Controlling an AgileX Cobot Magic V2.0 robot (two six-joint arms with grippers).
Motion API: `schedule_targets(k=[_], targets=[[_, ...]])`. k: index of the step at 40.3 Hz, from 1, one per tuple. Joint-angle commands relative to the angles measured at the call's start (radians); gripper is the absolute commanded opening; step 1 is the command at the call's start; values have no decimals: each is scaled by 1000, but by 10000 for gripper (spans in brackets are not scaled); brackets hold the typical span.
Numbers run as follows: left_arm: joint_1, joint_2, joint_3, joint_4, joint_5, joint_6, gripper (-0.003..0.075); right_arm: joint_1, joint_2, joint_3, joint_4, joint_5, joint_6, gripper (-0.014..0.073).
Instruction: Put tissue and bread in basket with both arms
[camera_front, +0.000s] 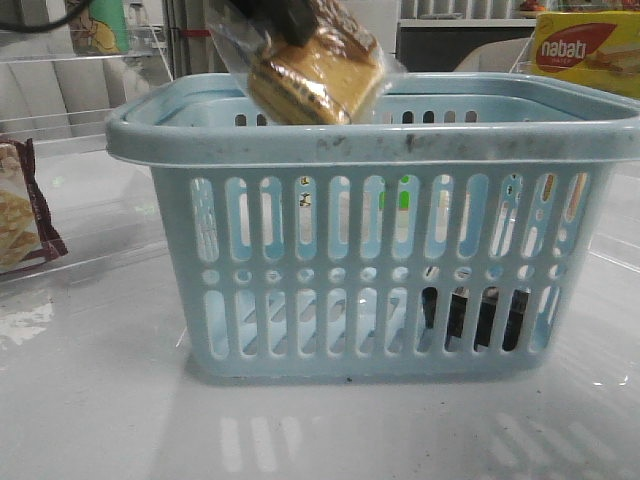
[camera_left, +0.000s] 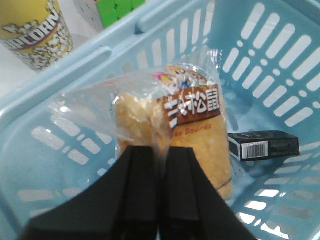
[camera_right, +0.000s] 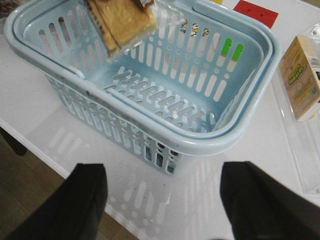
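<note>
The pale blue basket stands in the middle of the table. The bread, golden-brown in a clear wrapper with a dark label band, hangs tilted over the basket's left half, just above the rim. My left gripper is shut on the wrapper's edge, and the bread dangles below it inside the basket opening. The tissue, a small black pack, lies flat on the basket floor and shows dark through the slots. My right gripper is open and empty, over the table outside the basket's near corner.
A yellow nabati box stands at the back right. A maroon-edged cracker packet lies at the left. A popcorn cup and a green cube sit beyond the basket. A carton lies beside it. The table edge runs close under my right gripper.
</note>
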Motion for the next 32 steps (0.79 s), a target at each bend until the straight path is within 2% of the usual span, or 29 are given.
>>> schedule_targets(k=[1, 6, 13, 16, 25, 32], targets=[[-22, -5, -35, -1, -74, 1, 91, 0, 0, -26, -10, -72, -6, 570], [-24, 28, -35, -1, -104, 2, 134, 0, 0, -26, -10, -72, -6, 570], [-24, 44, -35, -1, -115, 2, 319, 0, 0, -26, -10, -72, -6, 570], [-24, 44, -35, -1, -115, 2, 375, 0, 0, -26, -10, -72, -6, 570], [-24, 27, -35, 64, -101, 2, 384, 0, 0, -26, -10, -72, -6, 570], [-24, -72, -35, 98, -72, 2, 384, 0, 0, -26, -10, -72, -6, 570]])
